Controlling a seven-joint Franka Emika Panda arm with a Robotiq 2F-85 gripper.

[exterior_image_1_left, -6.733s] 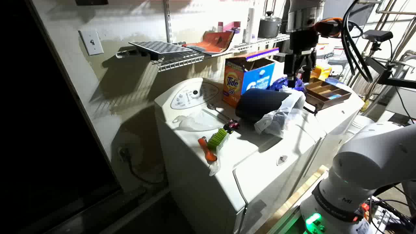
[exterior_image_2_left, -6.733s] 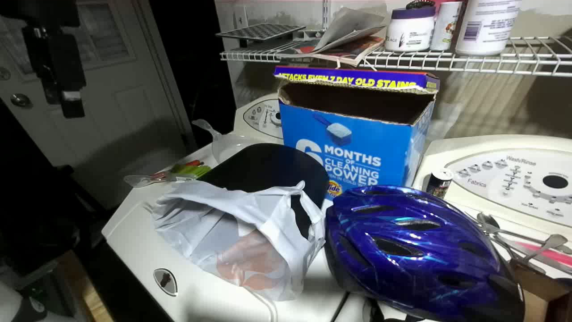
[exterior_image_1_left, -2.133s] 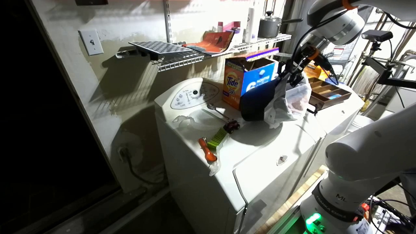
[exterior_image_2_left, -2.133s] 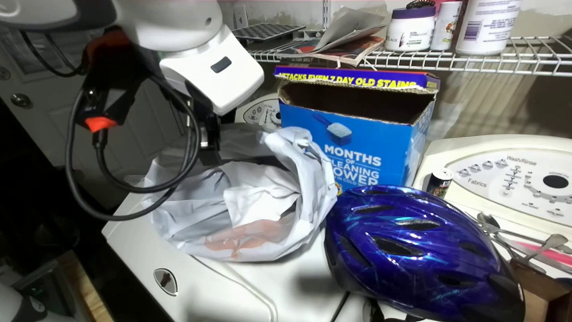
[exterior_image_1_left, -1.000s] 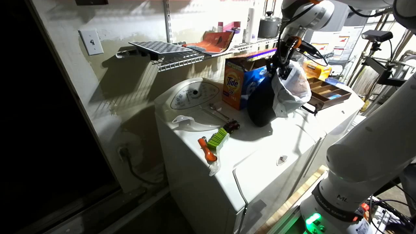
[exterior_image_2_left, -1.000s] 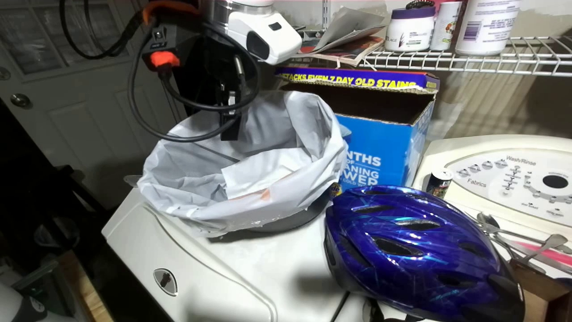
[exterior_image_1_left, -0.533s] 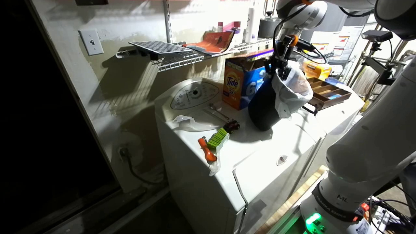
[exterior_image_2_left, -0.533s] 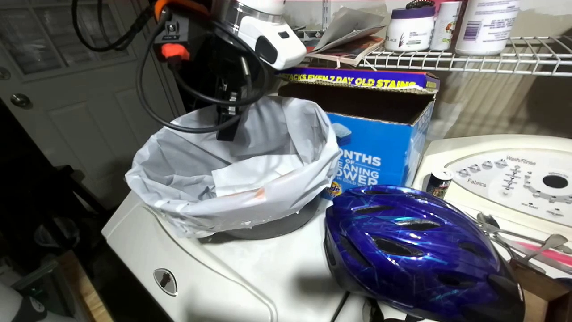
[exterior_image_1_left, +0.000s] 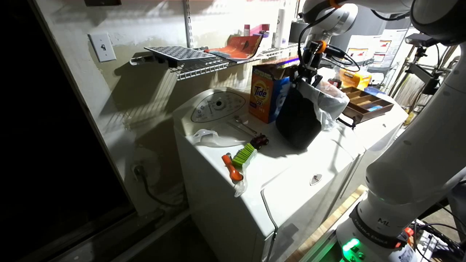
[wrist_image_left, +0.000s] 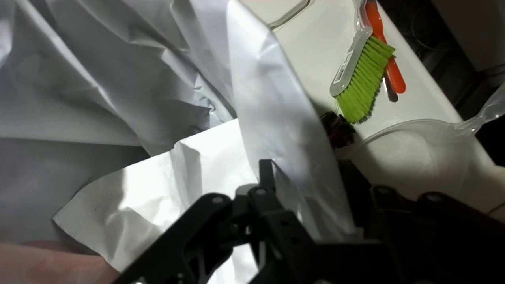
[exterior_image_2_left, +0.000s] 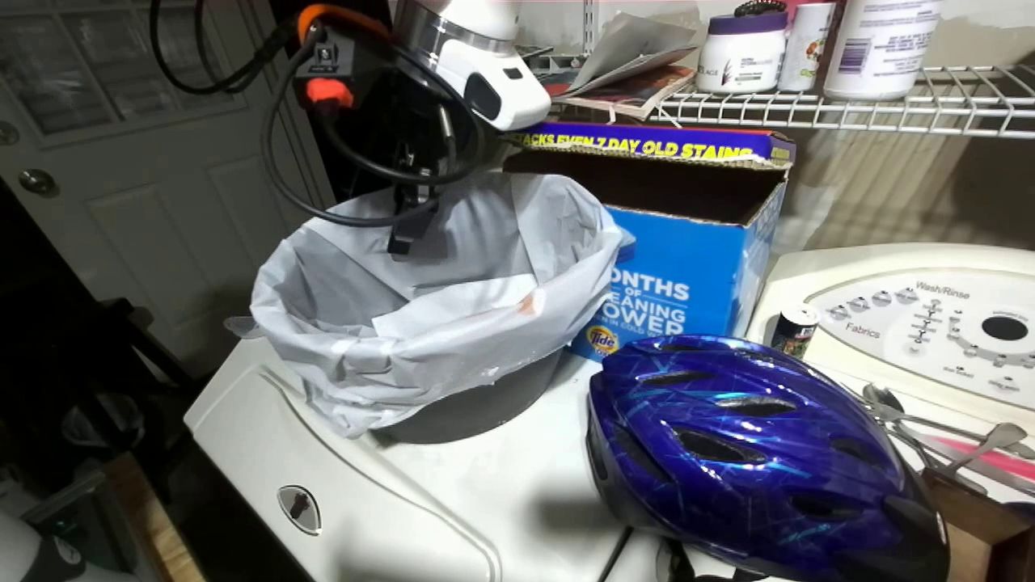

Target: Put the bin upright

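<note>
The dark bin (exterior_image_1_left: 296,120) stands leaning on top of the white machine, its mouth tipped to the right in an exterior view. Its white liner (exterior_image_2_left: 501,222) is spread over the rim, with white paper inside. My gripper (exterior_image_1_left: 305,80) is at the raised side of the rim. In the wrist view the gripper (wrist_image_left: 306,169) has its fingers apart: one finger (wrist_image_left: 266,173) inside the liner, the other outside, the rim passing between them with space. The outer fingertip is hidden behind the liner in an exterior view. Whether the base rests flat I cannot tell.
The orange and blue Tide box (exterior_image_1_left: 261,94) is close behind the bin. A blue helmet (exterior_image_2_left: 752,453) lies beside it. A green brush (exterior_image_1_left: 244,154) and a small toy car (exterior_image_1_left: 259,141) lie near the base. The wire shelf (exterior_image_1_left: 204,69) hangs above.
Earlier the bin lay on its side; it has been raised to a lean by its rim. Over the last half second my gripper's fingers have spread apart and the bin has shifted slightly.
</note>
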